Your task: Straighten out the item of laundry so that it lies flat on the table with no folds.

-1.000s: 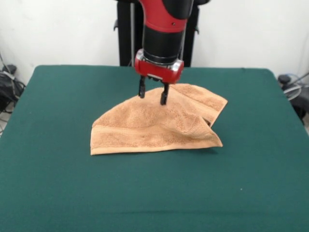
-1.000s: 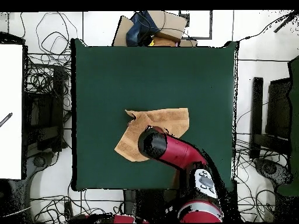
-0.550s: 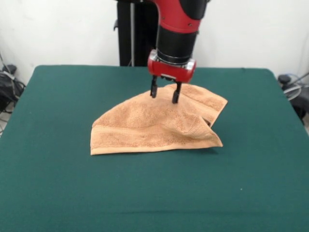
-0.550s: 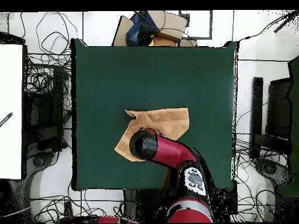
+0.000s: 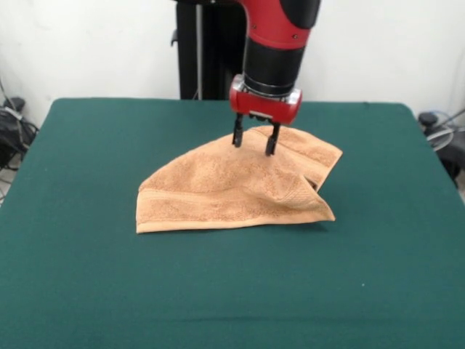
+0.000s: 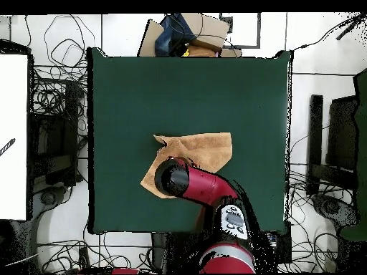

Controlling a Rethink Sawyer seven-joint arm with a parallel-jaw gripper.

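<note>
The gripper [image 5: 253, 141], released with jaws apart, hovers over the far part of the folded towel [image 5: 232, 190] on the table [image 5: 87, 291].

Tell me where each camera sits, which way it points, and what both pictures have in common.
Front view: across the table, facing the robot; shows the red and black arm's lower part and open end effector above the folded orange-tan terry towel.
Overhead view: above, looking straight down; shows the arm covering part of the towel.
Shared: towel, arm, dark green felt table.
</note>
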